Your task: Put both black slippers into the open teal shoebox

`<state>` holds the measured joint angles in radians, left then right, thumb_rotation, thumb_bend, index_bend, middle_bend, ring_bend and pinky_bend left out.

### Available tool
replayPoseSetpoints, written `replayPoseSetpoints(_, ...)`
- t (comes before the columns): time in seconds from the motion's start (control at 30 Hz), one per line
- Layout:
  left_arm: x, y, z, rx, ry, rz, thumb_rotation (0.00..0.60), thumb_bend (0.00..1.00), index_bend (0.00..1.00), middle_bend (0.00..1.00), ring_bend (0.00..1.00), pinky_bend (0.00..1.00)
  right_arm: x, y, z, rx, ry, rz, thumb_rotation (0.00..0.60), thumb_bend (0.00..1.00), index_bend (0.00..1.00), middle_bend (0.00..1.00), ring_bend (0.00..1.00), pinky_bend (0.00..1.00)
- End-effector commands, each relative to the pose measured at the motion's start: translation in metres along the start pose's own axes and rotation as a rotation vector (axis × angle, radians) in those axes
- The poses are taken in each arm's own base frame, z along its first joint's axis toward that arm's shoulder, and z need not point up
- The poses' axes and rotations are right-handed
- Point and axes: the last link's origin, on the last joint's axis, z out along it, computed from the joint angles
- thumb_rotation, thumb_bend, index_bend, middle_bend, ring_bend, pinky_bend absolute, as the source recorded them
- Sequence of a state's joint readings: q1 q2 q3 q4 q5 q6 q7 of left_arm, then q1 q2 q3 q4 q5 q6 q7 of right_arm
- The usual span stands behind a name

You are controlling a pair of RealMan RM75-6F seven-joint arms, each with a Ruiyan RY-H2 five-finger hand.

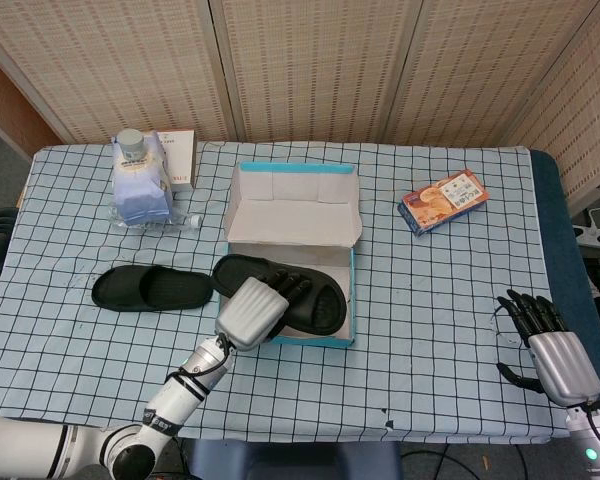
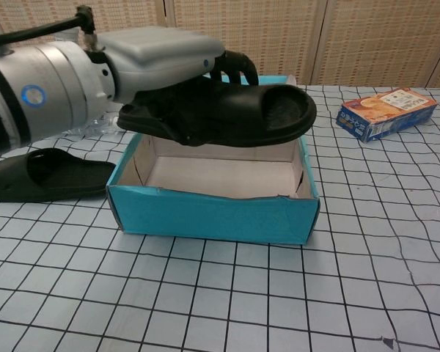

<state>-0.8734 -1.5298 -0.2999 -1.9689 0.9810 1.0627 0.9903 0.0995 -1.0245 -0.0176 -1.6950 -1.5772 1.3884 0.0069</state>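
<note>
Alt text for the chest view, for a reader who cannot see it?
The left hand holds a black slipper above the open teal shoebox. The second slipper lies on the checked cloth beside the box, and a snack box sits behind.

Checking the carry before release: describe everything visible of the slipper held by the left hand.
The held slipper is a black, matte, rubbery-looking slide with a broad strap and open toe. The left hand grips it from above, fingers over the strap. It hangs roughly level above the open teal shoebox, not touching it, toe toward the box's right end.

Wall: beige woven folding screen panels point(image 1: 310, 65)
Table: white cloth with black grid point(image 1: 450, 300)
Floor: grey point(image 1: 0, 165)
</note>
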Motion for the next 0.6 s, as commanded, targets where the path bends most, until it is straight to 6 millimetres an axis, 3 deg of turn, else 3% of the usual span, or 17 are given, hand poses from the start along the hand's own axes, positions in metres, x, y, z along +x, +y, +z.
replayPoseSetpoints(0.03, -0.001, 0.013, 0.021, -0.023, -0.007, -0.024, 0.6, 0.46, 0.53, 0.67, 0.57, 0.57, 0.0, 0.001, 0.001, 0.001, -0.006, 0.001, 0.584, 0.14, 0.0, 0.0, 0.0, 0.0)
replayPoseSetpoints(0.27, -0.008, 0.016, 0.037, -0.027, -0.038, -0.075, 0.6, 0.46, 0.53, 0.67, 0.57, 0.57, 0.0, 0.002, 0.002, 0.0, -0.008, 0.005, 0.584, 0.14, 0.0, 0.0, 0.0, 0.0)
replayPoseSetpoints(0.37, -0.023, 0.01, 0.049, -0.009, -0.11, -0.151, 0.6, 0.46, 0.53, 0.67, 0.57, 0.57, 0.0, 0.004, 0.003, -0.007, -0.007, 0.007, 0.584, 0.14, 0.0, 0.0, 0.0, 0.0)
replayPoseSetpoints(0.6, -0.039, -0.002, 0.07, 0.033, -0.163, -0.247, 0.6, 0.45, 0.53, 0.67, 0.58, 0.58, -0.001, 0.004, 0.005, -0.008, -0.015, 0.004, 0.584, 0.14, 0.0, 0.0, 0.0, 0.0)
